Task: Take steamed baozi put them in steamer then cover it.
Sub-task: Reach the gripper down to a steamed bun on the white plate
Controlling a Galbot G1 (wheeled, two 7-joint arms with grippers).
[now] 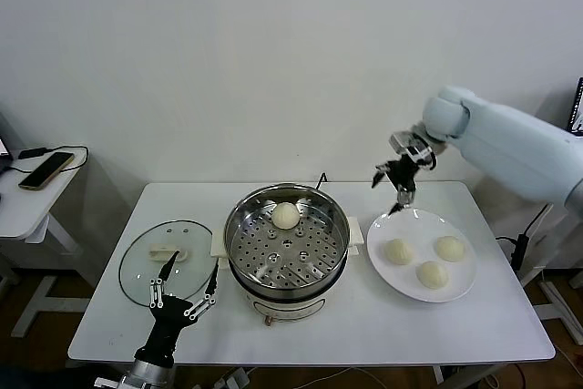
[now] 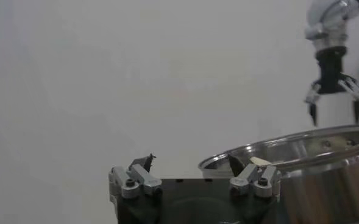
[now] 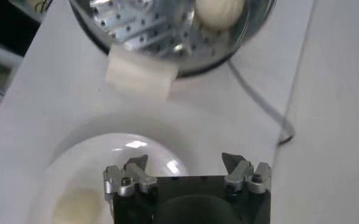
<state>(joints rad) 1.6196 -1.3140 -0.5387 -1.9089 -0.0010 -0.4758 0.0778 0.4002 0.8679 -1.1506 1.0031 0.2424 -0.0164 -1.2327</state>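
My right gripper [image 1: 395,190] spread wide, empty, over far rim of plate [image 1: 383,271]; 3 baozi [image 1: 398,250] lie below, toward me. 1 already in steamer [image 1: 240,225]. Left gripper [image 1: 186,283] open by cover [image 1: 137,261]; right arm nearer buns

Right claw [image 1: 393,190] open, arm raised and extended; left claw [image 1: 186,287] open, raised too.

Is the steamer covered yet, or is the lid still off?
Still off. The steamer stands open with one baozi on its tray; the glass cover lies flat on the table to its left.
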